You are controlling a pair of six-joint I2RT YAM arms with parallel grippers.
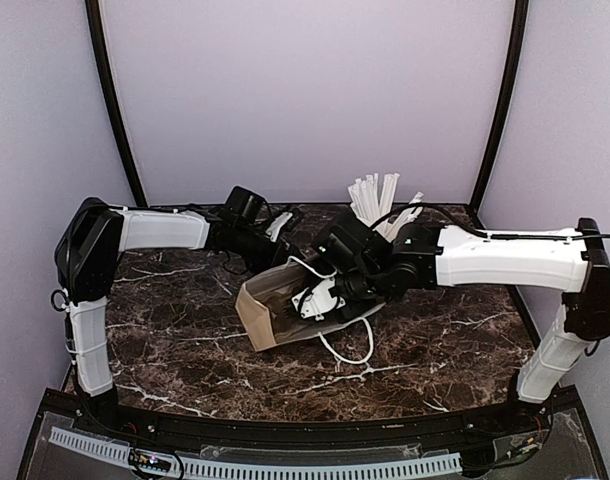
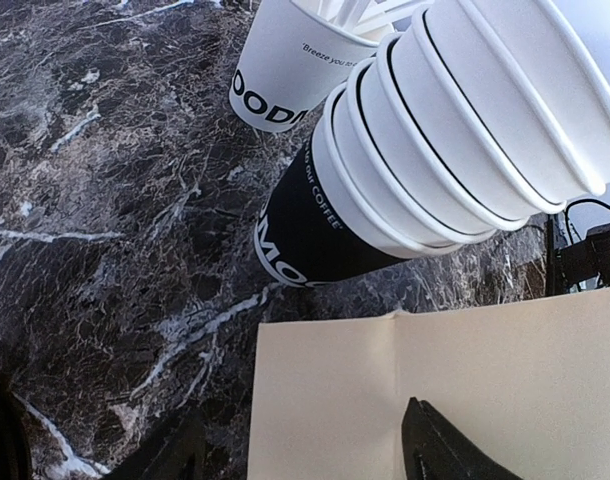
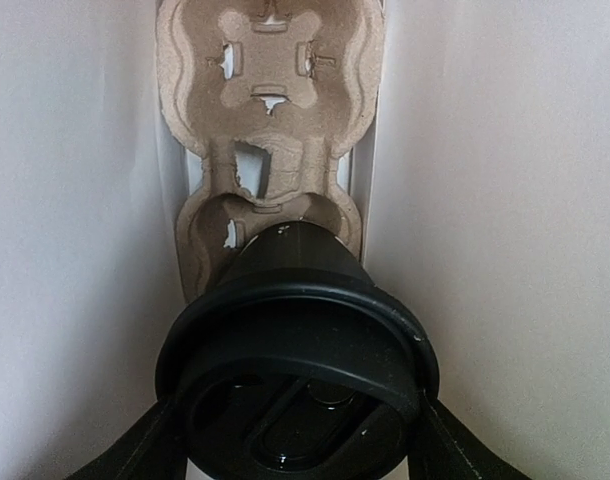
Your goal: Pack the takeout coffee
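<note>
Gripping takeout coffee (image 3: 295,290) at its lid with right claw (image 3: 297,445), inside paper bag (image 1: 257,315), against pulp cup carrier (image 3: 270,100); cup base hidden. Holding left claw (image 2: 303,420) open astride bag edge, only finger ends showing.

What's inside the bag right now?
A pulp cup carrier lies deep inside; the lidded takeout coffee, between the right fingers, covers its near pocket. Nothing behind the carrier shows.

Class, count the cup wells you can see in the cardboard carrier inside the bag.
2: an empty well at the far end, and a nearer well partly behind the lidded coffee cup. More may be hidden.
</note>
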